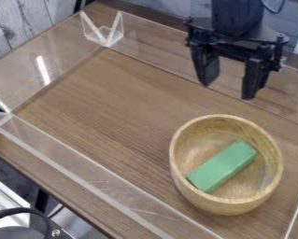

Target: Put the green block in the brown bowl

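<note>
The green block [223, 168] lies flat and diagonal inside the brown bowl [186, 147], which sits on the wooden table [107, 103] near its front right corner. Above and behind the bowl, the tool [231, 78] hangs empty, jaws spread wide, pointing down.

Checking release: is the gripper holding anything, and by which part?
Nothing held. The gripper is open and empty above the table; the block lies in the bowl.

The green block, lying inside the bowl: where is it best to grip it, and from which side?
Grip the green block at its middle, across the narrow width, coming straight down from above. It lies flat and diagonal in the brown bowl, whose rim probably blocks side approaches.
</note>
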Tool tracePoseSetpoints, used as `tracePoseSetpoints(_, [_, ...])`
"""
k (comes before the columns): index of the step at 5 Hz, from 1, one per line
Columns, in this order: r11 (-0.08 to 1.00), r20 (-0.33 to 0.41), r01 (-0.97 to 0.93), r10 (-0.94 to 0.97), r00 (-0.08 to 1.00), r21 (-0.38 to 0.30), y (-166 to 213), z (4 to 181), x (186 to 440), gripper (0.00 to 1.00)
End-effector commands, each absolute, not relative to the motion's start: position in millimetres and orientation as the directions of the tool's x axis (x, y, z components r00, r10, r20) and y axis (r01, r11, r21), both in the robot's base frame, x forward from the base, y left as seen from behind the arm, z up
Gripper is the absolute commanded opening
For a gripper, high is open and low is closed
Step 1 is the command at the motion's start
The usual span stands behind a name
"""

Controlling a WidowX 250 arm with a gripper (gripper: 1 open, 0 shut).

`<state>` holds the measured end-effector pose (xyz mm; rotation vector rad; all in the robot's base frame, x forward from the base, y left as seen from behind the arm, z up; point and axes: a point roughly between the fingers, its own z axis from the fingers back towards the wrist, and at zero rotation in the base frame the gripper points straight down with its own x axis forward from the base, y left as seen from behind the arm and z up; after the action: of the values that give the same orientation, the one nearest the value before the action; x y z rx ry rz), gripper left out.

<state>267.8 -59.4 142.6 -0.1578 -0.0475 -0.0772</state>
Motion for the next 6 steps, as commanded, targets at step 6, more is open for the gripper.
tracePoseSetpoints(6, [0.979,0.041,0.154,-0.149,0.988,-0.133,-57.3,112.9,261.5,1.0])
